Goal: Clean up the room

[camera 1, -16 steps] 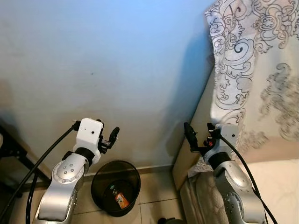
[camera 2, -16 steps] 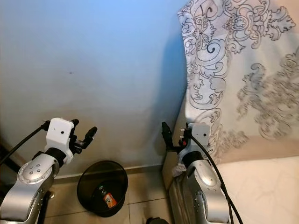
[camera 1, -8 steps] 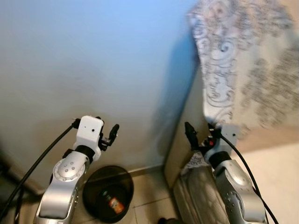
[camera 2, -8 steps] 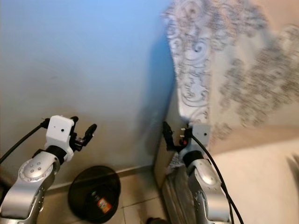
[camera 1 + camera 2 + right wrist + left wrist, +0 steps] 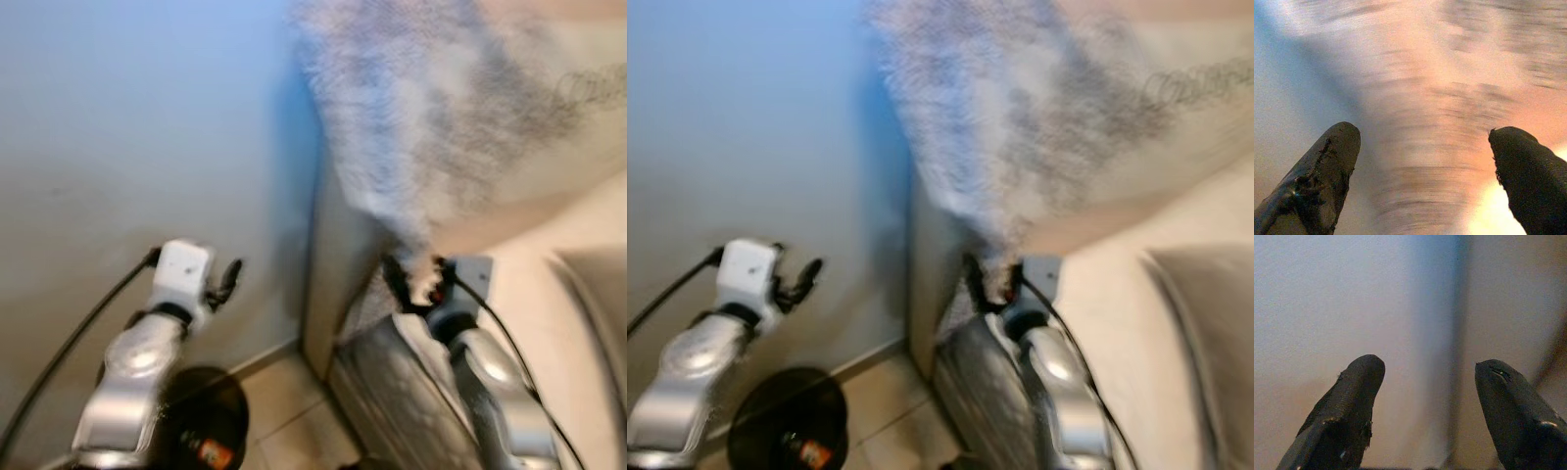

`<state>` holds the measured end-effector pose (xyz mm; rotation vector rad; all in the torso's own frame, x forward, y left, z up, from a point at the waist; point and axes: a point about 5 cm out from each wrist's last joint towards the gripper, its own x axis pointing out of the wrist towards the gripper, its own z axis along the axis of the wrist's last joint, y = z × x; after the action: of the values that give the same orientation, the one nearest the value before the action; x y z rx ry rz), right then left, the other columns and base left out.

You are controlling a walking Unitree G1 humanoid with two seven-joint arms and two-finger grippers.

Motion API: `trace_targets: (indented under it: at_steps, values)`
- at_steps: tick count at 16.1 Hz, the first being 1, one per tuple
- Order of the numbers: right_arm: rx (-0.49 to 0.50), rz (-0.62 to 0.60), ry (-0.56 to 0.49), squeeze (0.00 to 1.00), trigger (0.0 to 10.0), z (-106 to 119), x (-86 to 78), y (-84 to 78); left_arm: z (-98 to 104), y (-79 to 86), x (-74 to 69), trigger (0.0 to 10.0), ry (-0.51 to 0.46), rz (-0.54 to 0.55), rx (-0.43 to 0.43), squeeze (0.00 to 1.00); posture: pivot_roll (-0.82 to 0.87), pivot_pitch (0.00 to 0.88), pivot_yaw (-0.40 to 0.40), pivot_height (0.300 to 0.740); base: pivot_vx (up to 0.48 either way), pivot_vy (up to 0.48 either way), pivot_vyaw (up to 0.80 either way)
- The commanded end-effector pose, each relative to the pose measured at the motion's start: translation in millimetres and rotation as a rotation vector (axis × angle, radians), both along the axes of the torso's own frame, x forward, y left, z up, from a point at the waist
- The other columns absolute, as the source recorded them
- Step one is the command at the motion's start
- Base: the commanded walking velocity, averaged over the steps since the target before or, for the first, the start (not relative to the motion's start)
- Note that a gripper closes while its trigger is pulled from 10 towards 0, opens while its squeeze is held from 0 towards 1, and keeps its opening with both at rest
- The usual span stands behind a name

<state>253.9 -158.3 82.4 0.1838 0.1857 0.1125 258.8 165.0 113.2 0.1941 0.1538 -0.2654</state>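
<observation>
A round black plastic bin point(image 5: 201, 431) is sitting at seven o'clock; a patterned pale fabric curtain point(image 5: 441, 108) is hanging at one o'clock.

We see a blurred patterned curtain point(image 5: 441, 108) hanging right of the blue wall point(image 5: 127, 127) (pattern too smeared to read), with a pale bed point(image 5: 1117, 323) below the curtain and tile floor point(image 5: 284, 421) at the wall's foot.

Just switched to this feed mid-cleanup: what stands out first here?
A blurred patterned curtain hangs at upper right beside the pale blue wall. Both arms are raised with empty, open jaws: left gripper, right gripper. A black bin with litter stands on the floor at lower left.
</observation>
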Motion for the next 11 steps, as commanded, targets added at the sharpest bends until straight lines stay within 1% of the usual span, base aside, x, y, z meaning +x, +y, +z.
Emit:
trace_targets:
  at_steps: [1, 5, 11]
  values:
    - [0.003, -0.013, -0.027, 0.00, 10.0, 5.5, 2.9, 0.9, 0.1, 7.4, -1.2, 10.0, -0.001, 0.019, 0.025, 0.00, 0.05, 0.000, -0.021, 0.740, 0.000, 0.000, -0.76]
    - [0.029, 0.011, -0.029, 0.00, 10.0, 5.9, 3.1, 3.7, 0.3, 8.1, -0.3, 10.0, -0.008, 0.032, 0.018, 0.00, 0.04, 0.000, -0.023, 0.740, 0.000, 0.000, -0.76]
    - [0.029, 0.008, -0.035, 0.00, 10.0, 6.2, 4.4, 2.8, 0.7, 8.1, 1.0, 10.0, -0.013, 0.049, -0.016, 0.00, 0.04, 0.000, -0.023, 0.740, 0.000, 0.000, -0.76]
